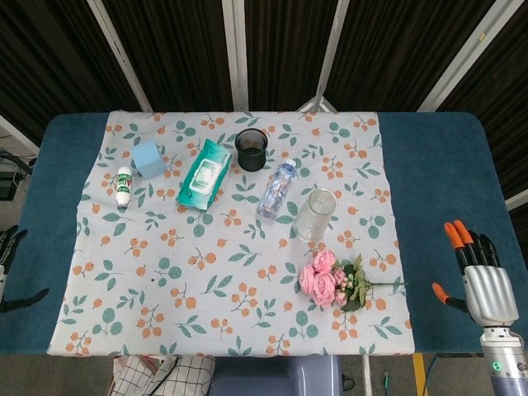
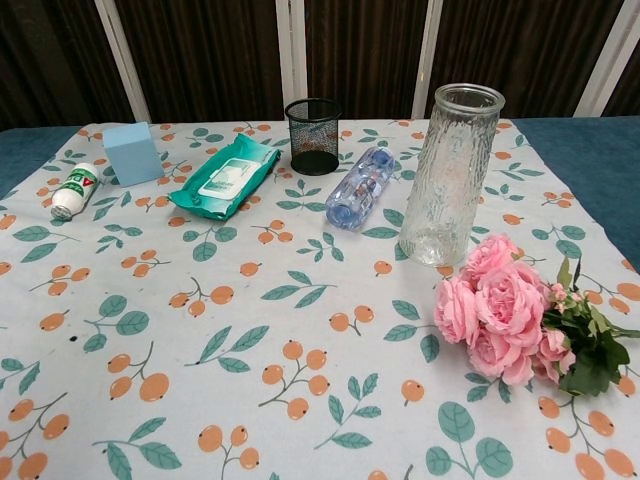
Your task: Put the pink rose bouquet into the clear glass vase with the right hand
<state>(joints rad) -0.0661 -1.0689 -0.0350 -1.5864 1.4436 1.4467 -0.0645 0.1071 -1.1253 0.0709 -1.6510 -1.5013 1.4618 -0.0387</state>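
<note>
Bouquet [image 1: 332, 280] lies flat near vase [image 1: 314, 214], blooms left, stem right, unheld. Right hand [image 1: 481, 280] hovers off the cloth's right edge, fingers spread, empty. Approach from right; grasp stem, not blooms. Open blue table [image 1: 441, 190] between; vase upright, tippable. Left hand [image 1: 8, 268] far left, fingers apart, idle.
</note>
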